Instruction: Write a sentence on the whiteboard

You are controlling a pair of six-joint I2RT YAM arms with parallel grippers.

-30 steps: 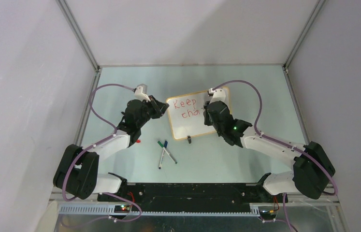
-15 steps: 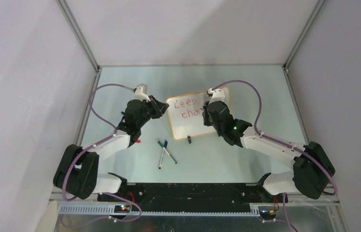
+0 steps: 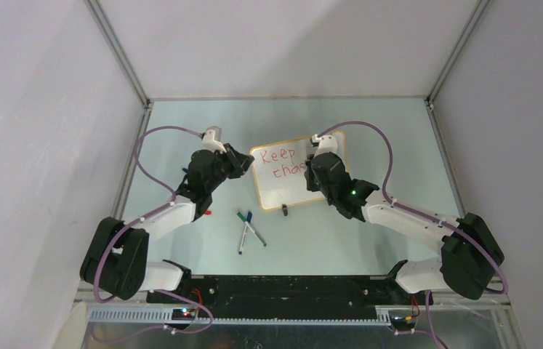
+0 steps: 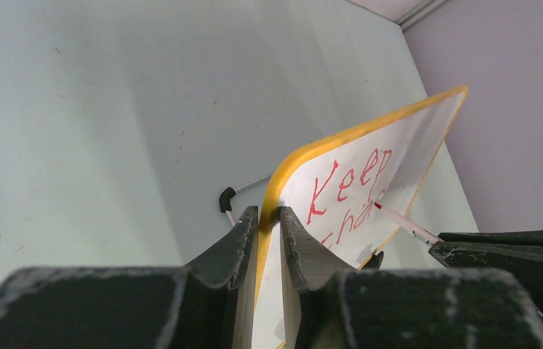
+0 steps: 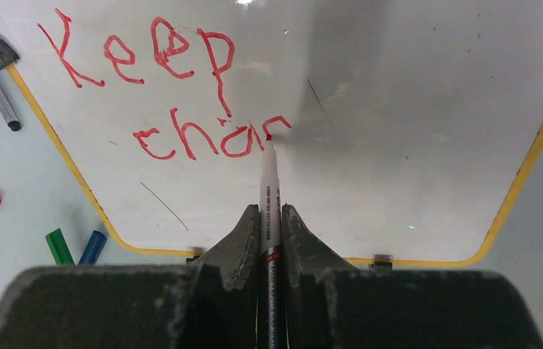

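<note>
Whiteboard (image 5: 413, 145) shows red writing (image 5: 169, 49): "Keep cha".

Pale green table (image 3: 370, 131), plain whitish walls (image 3: 290, 43)

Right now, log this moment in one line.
left tool: clamps whiteboard edge | right tool: grips red marker, tip on board | sentence: unfinished, second line partial

The whiteboard (image 5: 399, 109) gleams glossy and smooth inside a plastic-looking frame (image 5: 428, 260); the desk (image 4: 108, 109) is matt, faintly scuffed.
</note>
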